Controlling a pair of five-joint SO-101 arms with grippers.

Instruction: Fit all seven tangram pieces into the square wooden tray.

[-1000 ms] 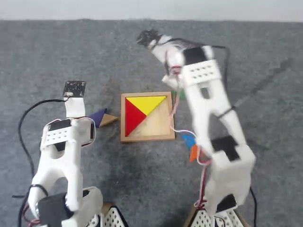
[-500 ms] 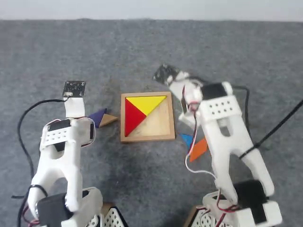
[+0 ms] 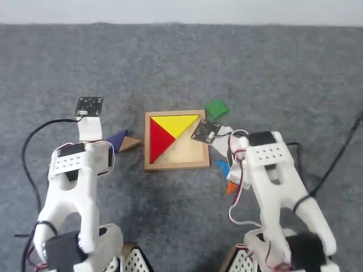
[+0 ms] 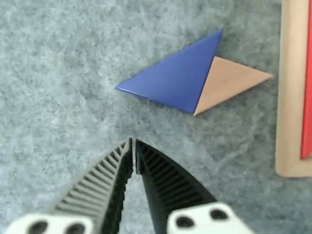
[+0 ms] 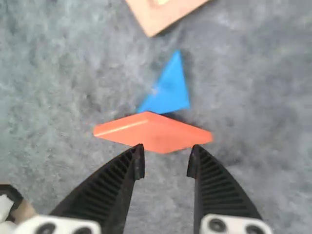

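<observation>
I seem to be at a robotics test bench, in a lab or a maker's room. A grey felt-like mat (image 3: 295, 62) covers the table, and a strip of plain pale wall (image 3: 181, 10) runs along the top of the high view. My left arm (image 3: 71, 187) and right arm (image 3: 281, 192), both white plastic, rise from perforated bases (image 3: 139, 262) at the bottom edge. A loose black cable (image 3: 24, 164) loops at lower left, thin wires (image 3: 241, 192) hang exposed at lower right, and a bare circuit board (image 3: 89, 105) sits left of centre.

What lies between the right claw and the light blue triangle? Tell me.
The orange piece. In the right wrist view it lies flat just ahead of the open right claw, with the light blue triangle right beyond it.
</observation>
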